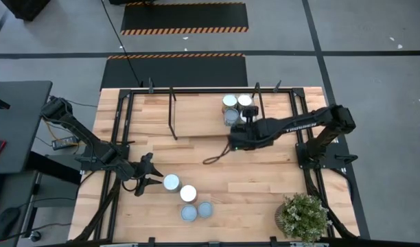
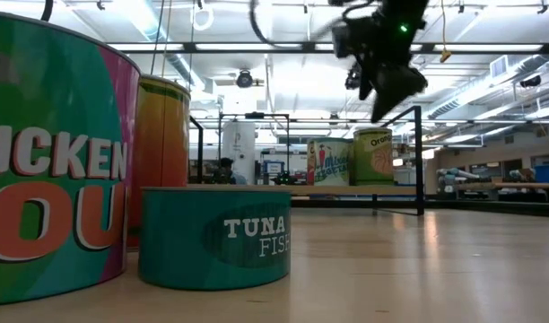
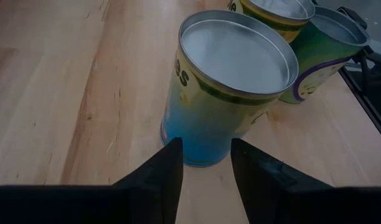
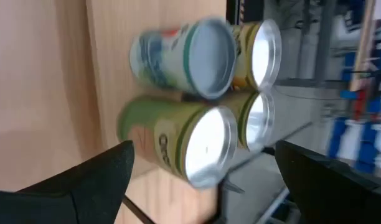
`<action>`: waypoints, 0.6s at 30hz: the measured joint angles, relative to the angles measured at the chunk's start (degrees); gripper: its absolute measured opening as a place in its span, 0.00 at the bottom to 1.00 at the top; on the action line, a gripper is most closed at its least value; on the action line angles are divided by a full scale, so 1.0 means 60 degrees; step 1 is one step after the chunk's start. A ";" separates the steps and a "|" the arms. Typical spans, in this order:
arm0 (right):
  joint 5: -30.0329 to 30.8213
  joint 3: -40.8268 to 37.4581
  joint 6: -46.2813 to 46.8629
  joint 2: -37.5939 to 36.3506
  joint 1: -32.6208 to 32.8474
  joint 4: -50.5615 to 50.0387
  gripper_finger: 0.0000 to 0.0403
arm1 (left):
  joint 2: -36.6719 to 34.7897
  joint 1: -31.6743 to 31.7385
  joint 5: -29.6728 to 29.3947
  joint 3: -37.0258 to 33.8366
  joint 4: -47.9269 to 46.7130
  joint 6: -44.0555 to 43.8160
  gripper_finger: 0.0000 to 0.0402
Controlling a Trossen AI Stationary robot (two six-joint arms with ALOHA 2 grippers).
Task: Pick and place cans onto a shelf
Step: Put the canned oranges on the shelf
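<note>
While fingers point(image 3: 206, 171) gape, can point(image 3: 231, 87) ahead.

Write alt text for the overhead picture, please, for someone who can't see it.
Two dark robot arms work over a wooden table. The left gripper sits open beside four cans; the right gripper is open near four cans on the shelf.

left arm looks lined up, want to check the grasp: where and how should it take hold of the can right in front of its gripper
Grip the can around its straight side wall, about mid-height, coming in level from the left gripper side with one finger on each flank. It stands upright, its lidded top gives no hold, and its neighbours crowd the far side, leaving the near side free.
</note>
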 joint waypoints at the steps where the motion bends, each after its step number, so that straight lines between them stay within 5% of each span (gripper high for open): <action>1: 0.0149 -0.0147 0.0000 0.0000 0.0092 -0.0007 0.98 | 0.0000 0.0000 0.0000 0.0000 0.0010 0.0002 0.35; 7: 0.1329 -0.0894 0.0123 -0.0004 0.0220 -0.0027 0.98 | 0.0000 0.0000 -0.0004 0.0000 0.0051 0.0006 0.35; 18: 0.1705 -0.1508 -0.0421 -0.0004 -0.0680 0.0489 0.98 | 0.0000 0.0000 -0.0004 0.0000 0.0113 0.0013 0.35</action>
